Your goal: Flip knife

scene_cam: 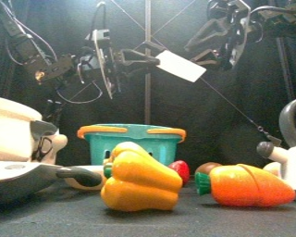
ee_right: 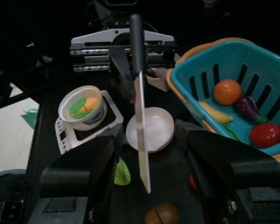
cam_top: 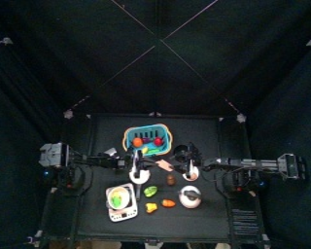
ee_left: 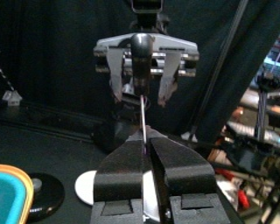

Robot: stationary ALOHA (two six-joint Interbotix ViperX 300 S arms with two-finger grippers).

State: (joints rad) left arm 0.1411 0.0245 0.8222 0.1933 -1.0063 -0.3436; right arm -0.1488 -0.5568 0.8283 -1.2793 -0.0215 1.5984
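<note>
The knife (scene_cam: 179,65) hangs in the air above the middle of the table, its white blade slanting down to the right. My left gripper (ee_left: 149,144) is shut on the knife; the right wrist view shows the black handle (ee_right: 136,44) at the left gripper (ee_right: 122,52). The blade (ee_right: 143,131) runs between the jaws of my right gripper (ee_right: 145,150), which stand wide open on either side without touching it. From the left wrist, the right gripper (ee_left: 143,87) faces me with the thin blade edge (ee_left: 146,127) leading to it.
Below the knife are a teal basket (ee_right: 265,66) holding fruit, a white bowl (ee_right: 154,131) and a white tray (ee_right: 63,127) with food. At the table's front lie a yellow pepper (scene_cam: 138,180) and an orange vegetable (scene_cam: 243,185), between a pot (scene_cam: 15,125) and a white kettle (scene_cam: 292,139).
</note>
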